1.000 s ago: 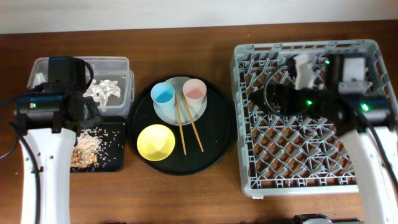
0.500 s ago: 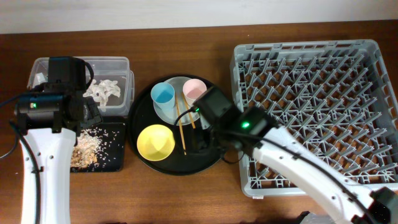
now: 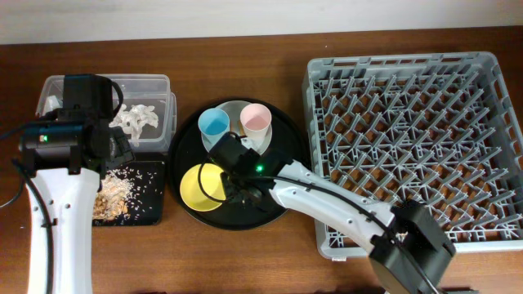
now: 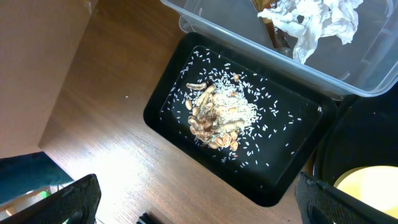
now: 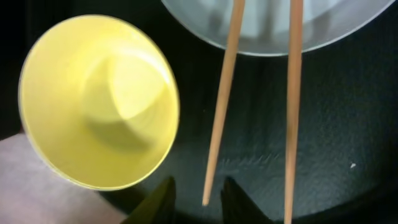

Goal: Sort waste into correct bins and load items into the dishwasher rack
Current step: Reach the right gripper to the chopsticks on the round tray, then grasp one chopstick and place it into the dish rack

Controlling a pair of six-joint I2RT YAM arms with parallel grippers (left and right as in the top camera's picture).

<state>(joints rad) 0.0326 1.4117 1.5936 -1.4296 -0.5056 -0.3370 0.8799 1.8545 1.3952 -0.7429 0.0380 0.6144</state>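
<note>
In the right wrist view my right gripper [image 5: 202,200] hangs low over the round black tray [image 5: 323,155]. Its jaws are narrowed but open, and the near end of one wooden chopstick [image 5: 222,99] lies between them, touching neither finger. The other chopstick [image 5: 292,106] lies to the right; both rest against the pale plate [image 5: 273,25]. The yellow bowl [image 5: 99,99] sits just left of the gripper. The blue cup [image 3: 214,124] and pink cup [image 3: 255,119] stand on the plate. My left gripper [image 4: 202,202] is wide open and empty over the black bin [image 4: 161,106].
White tissue [image 4: 323,25] lies in the clear tub [image 3: 151,86]. Beige scraps and rice [image 4: 214,115] lie in the shallow black bin. The grey dishwasher rack [image 3: 413,147] fills the right side. My right arm [image 3: 319,196] stretches from its near edge across the round tray.
My right arm has swung from over the rack to the round tray beside the yellow bowl, and its jaws have narrowed around a chopstick end. The left arm has not moved.
</note>
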